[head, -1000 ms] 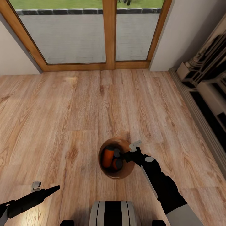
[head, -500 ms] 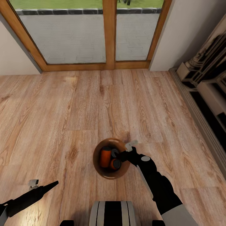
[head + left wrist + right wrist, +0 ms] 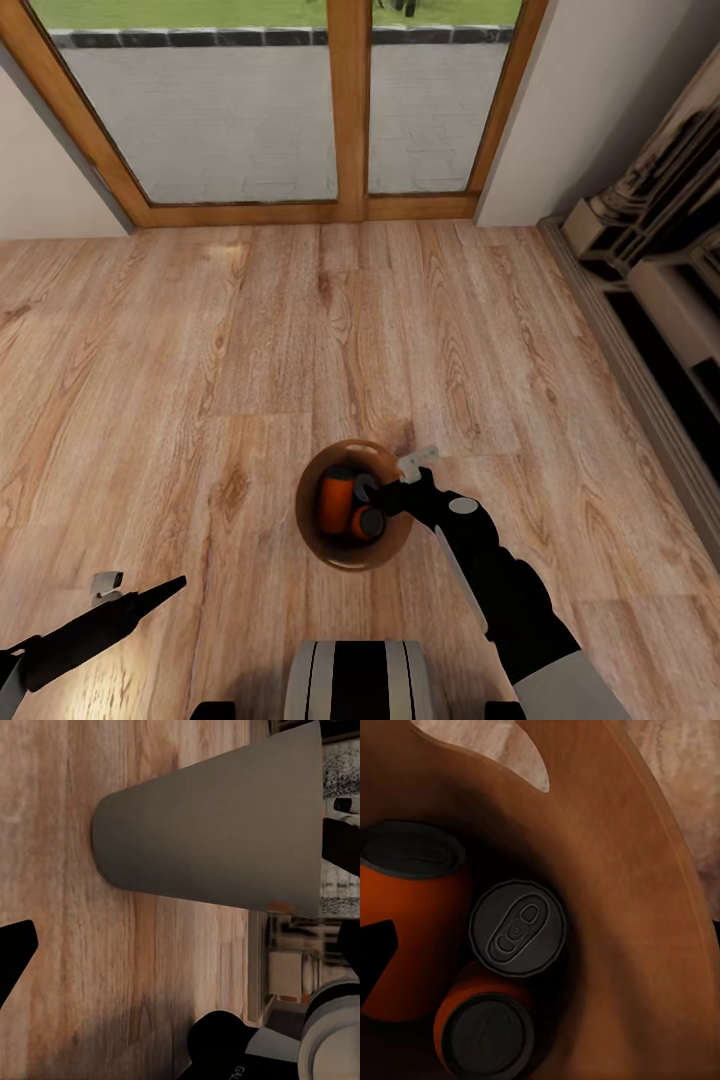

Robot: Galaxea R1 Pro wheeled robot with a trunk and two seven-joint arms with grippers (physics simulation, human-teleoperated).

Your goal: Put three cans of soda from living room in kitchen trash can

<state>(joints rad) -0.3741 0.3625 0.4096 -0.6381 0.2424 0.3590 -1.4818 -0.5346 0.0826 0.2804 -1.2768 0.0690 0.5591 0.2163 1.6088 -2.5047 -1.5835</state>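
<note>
The trash can [image 3: 352, 545] stands on the wood plank floor [image 3: 250, 350] just ahead of the robot, with three soda cans [image 3: 517, 928] inside it. The right gripper [image 3: 385, 492] hangs over the bin's right rim, empty; whether its jaws are parted cannot be told. The left gripper [image 3: 150, 595] hovers low at near left, its grip also unclear.

**Room surroundings, non-task**

Light wood plank floor [image 3: 250, 400] across most of the head view, w/ visible grain. Wood-framed glass doors [image 3: 350, 110] at the far side; paving and a grass strip outside. Pale wall [image 3: 580, 110] to the right of the doors. Fireplace surround [image 3: 660, 230] along the right edge, dark opening below.
</note>
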